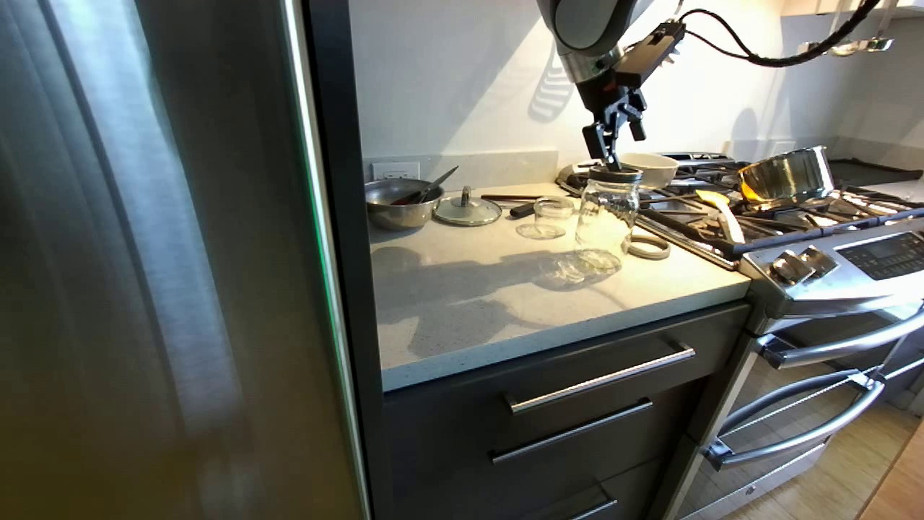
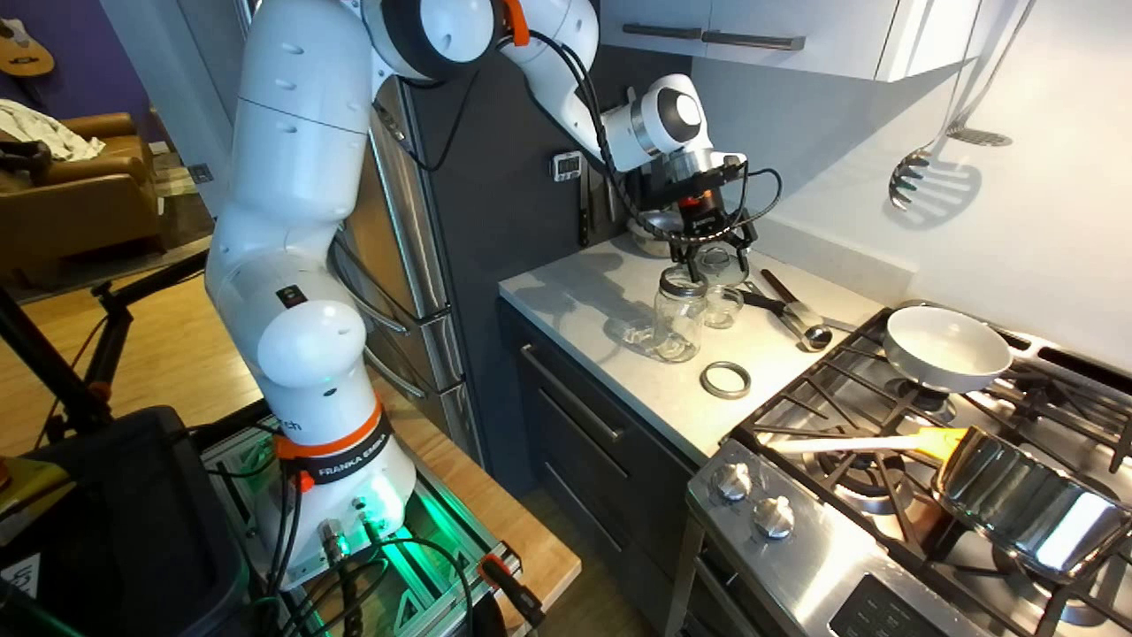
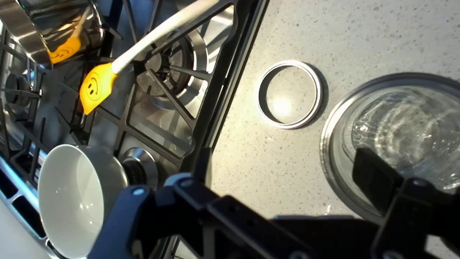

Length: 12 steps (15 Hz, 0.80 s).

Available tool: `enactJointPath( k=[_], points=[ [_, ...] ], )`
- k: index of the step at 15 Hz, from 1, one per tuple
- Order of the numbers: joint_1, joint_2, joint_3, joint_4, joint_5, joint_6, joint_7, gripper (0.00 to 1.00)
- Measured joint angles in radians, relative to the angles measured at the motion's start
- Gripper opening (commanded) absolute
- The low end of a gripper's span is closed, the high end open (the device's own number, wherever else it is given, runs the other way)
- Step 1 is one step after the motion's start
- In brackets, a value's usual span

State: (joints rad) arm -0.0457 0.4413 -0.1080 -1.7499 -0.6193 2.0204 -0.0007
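My gripper [image 3: 287, 171] stands open with nothing between its fingers. It hangs low over the counter beside a large clear glass jar [image 2: 679, 323] with a metal rim, upright on the counter [image 3: 248, 187]. In the wrist view the right finger [image 3: 373, 176] overlaps the jar's mouth, just inside the rim [image 3: 325, 151]; whether it touches cannot be told. The left finger [image 3: 203, 163] appears over the counter's edge by the stove. A loose metal ring [image 3: 289, 126] lies flat near the jar, towards the stove. Inside the jar only its patterned glass bottom shows.
On the stove are a white bowl-shaped pot [image 2: 937, 354], a tilted steel pot [image 2: 1035, 504] and a yellow spatula [image 3: 99, 86]. A small glass jar [image 2: 723, 310], a glass lid [image 1: 465, 211], utensils [image 2: 796, 323] and a metal pan [image 1: 401, 214] stand towards the wall.
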Motion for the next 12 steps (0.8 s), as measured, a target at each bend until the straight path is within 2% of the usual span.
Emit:
enactJointPath(
  k=[12],
  points=[
    [0.005, -0.022, 0.016, -0.023, 0.022, -0.016, -0.004, 1.00]
  ],
)
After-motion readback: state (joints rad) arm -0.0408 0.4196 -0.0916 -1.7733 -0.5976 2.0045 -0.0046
